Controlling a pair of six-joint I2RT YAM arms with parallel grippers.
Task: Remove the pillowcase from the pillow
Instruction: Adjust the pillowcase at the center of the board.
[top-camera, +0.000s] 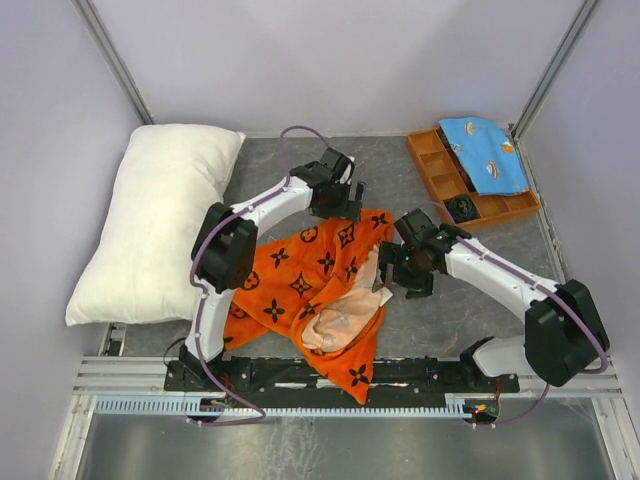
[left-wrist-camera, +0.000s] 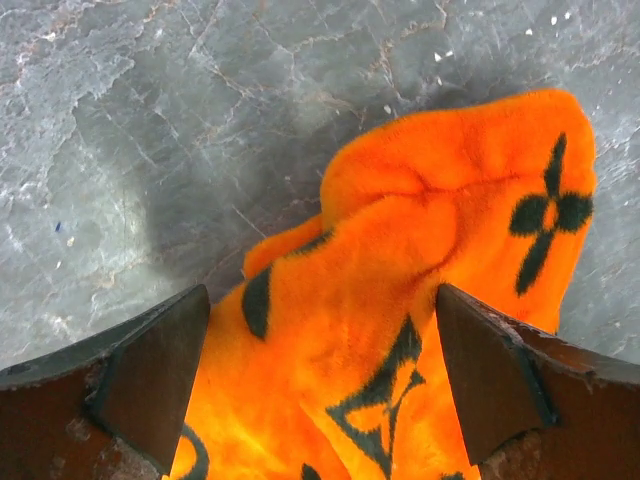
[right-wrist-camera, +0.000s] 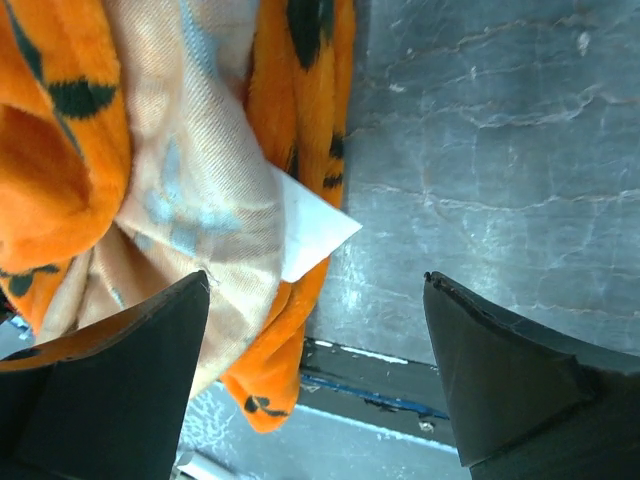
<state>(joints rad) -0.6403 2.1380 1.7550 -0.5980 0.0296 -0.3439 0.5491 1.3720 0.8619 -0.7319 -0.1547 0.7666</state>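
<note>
I see pale lilac walls enclosing a grey marbled surface, and a metal rail across the frame's bottom.

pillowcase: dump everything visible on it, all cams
The pillowcase is plush orange fabric with black flower and star motifs. It is off the pillow and crumpled on the grey table. Its pale lining and a white tag show at the right edge, and the near corner drapes over the front rail. The open left gripper straddles its far corner; the open right gripper hovers by the tag.
</note>
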